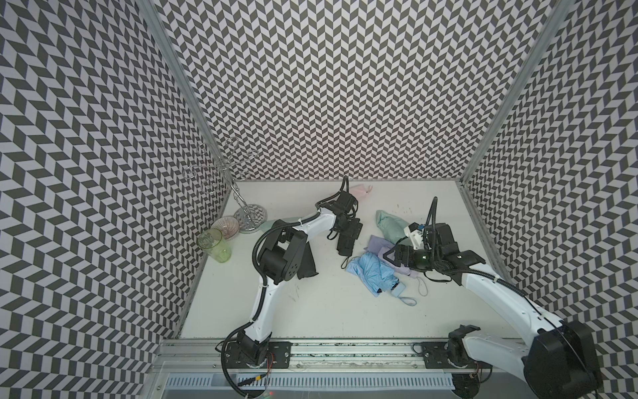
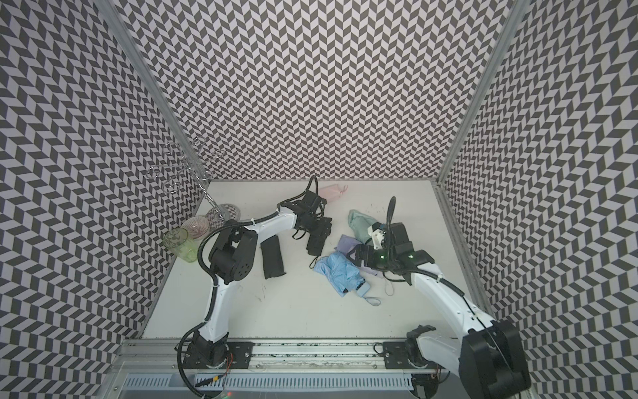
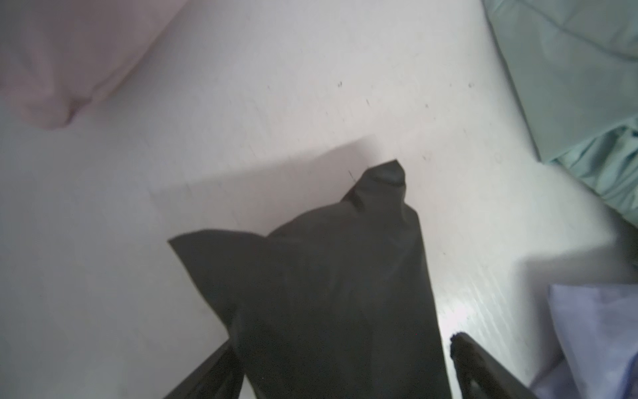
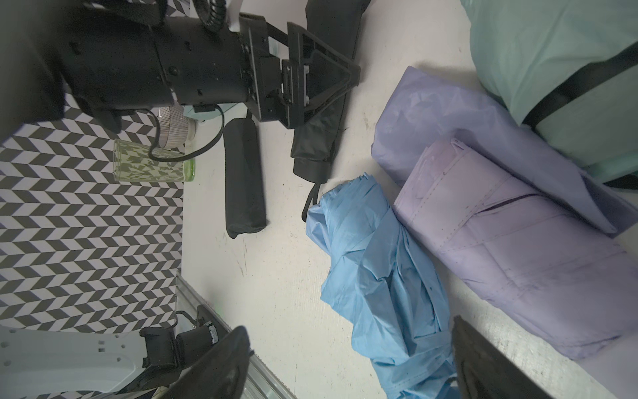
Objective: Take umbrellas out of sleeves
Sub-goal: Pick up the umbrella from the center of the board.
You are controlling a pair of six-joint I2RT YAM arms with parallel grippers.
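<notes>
Right now we see the left end effector (image 3: 341, 340) reaching to the middle of the bench (image 1: 310, 311), its jaws spread wide on either side of a black umbrella (image 3: 331, 283). In the left wrist view one finger (image 3: 207, 376) touches the smooth black fabric. The opposite finger stands just clear of it, so we read this as a straddle and not a clamp. In the right wrist view that umbrella lies flat. Its black wrist loop (image 4: 310, 200) pokes out of the end nearest the light blue umbrella (image 4: 379, 276).

The right end effector (image 4: 350, 326) hangs over the light blue umbrella, jaws also wide and gripping nothing. We see loose, crumpled blue fabric below it. Just beside the blue one lies the lavender umbrella (image 4: 518, 259), resting partly on a flat lavender sleeve (image 4: 431, 121). Beyond those, toward the back wall, we find a mint umbrella (image 1: 390, 224). The pink umbrella (image 1: 360, 190) sits at the far edge of the bench, partly hidden behind the left arm. A second black umbrella (image 2: 272, 257), smooth and rolled tight, lies apart toward the left side. A green glass (image 1: 215, 247) stands upright at the left edge of the bench, next to a small bowl (image 1: 226, 226).
</notes>
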